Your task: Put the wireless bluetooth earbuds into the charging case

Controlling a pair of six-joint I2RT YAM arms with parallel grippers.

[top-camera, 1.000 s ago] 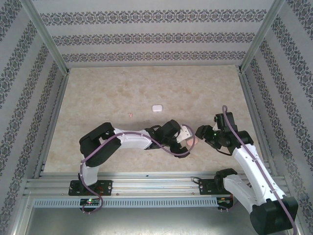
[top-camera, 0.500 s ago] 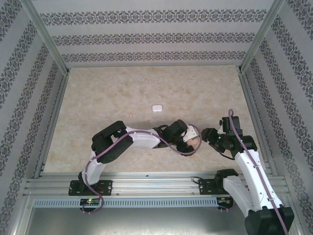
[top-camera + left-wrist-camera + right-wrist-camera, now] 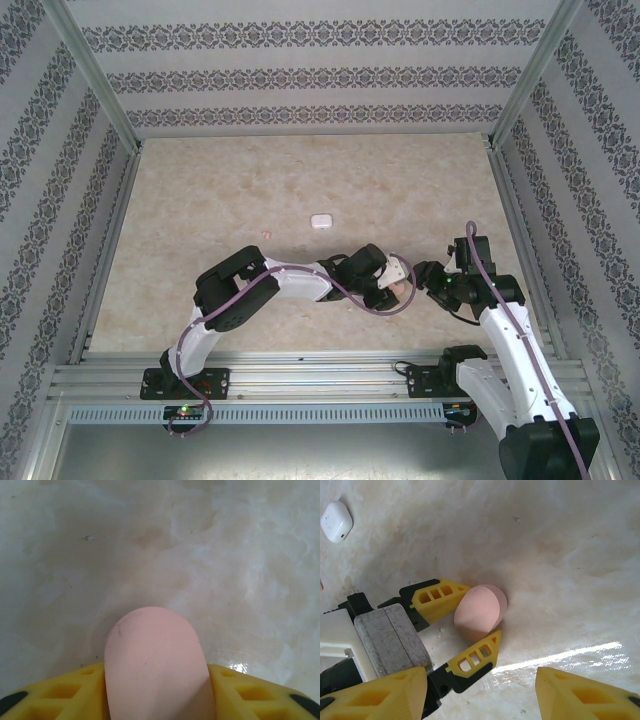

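Shifted rightward, left gripper [image 3: 482, 611] is clamped on pink case [image 3: 155, 665]; right gripper [image 3: 481, 674] is held apart; lid opening is judged needed next.

Two pebble-like plastic cases are counted, one pale-pink case [image 3: 155, 665] in the left gripper [image 3: 482, 611], one white case [image 3: 321, 221] beyond it, plus one tiny pinkish earbud [image 3: 266, 235].

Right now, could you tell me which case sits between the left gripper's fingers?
The pink case, pinched between the yellow fingers; the white case lies apart, untouched.
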